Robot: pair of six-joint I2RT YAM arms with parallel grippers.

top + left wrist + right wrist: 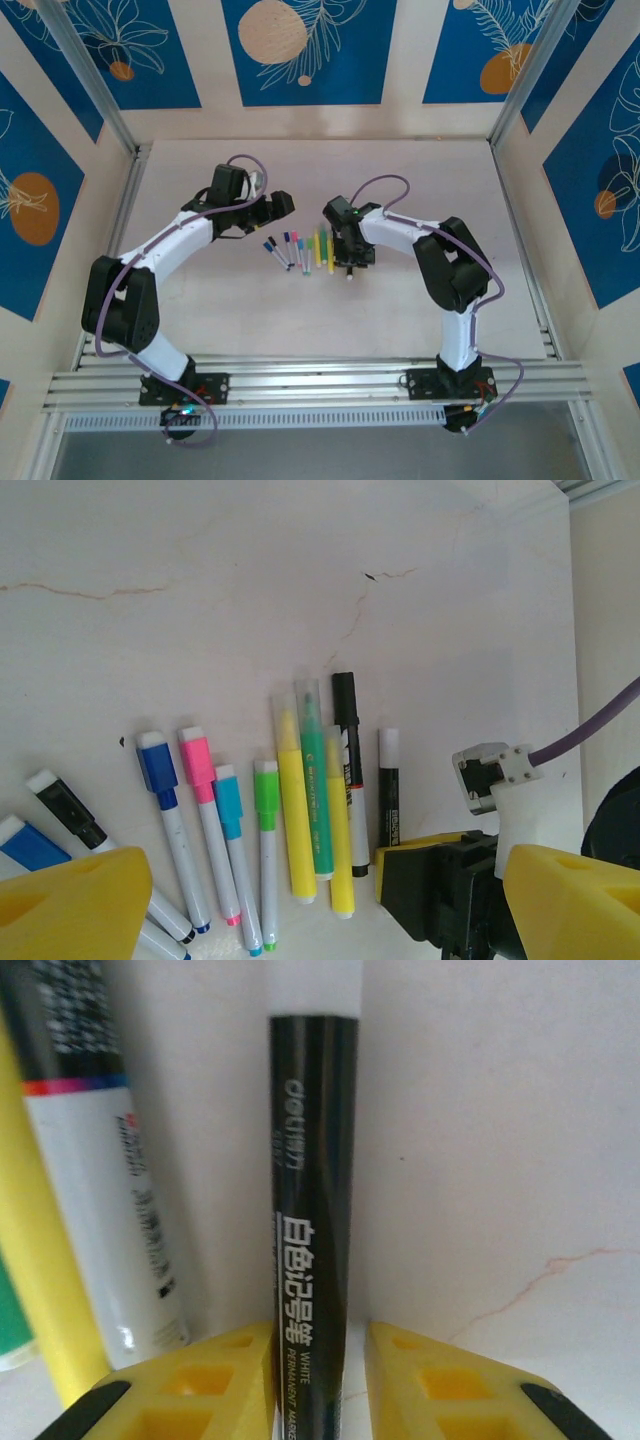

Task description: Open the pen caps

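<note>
We see the right gripper (318, 1370) with its yellow fingers (200, 1390) narrowly flanking the barrel of a thin black marker pen (312, 1180), below its white plastic cap (312, 982); we cannot tell whether they press it. The left gripper (320, 890) hangs with jaws wide apart over the row of capped coloured pens (290, 820) lying on the pale table (300, 580).

Surface: pale table (300, 570), with thin brownish veins.
On it: pens (292, 820) in a loose row, side by side, caps (196, 758) fitted.
Kinds: white-barrelled pens with black, blue, pink, cyan and green caps, then highlighters, then black markers.
</note>
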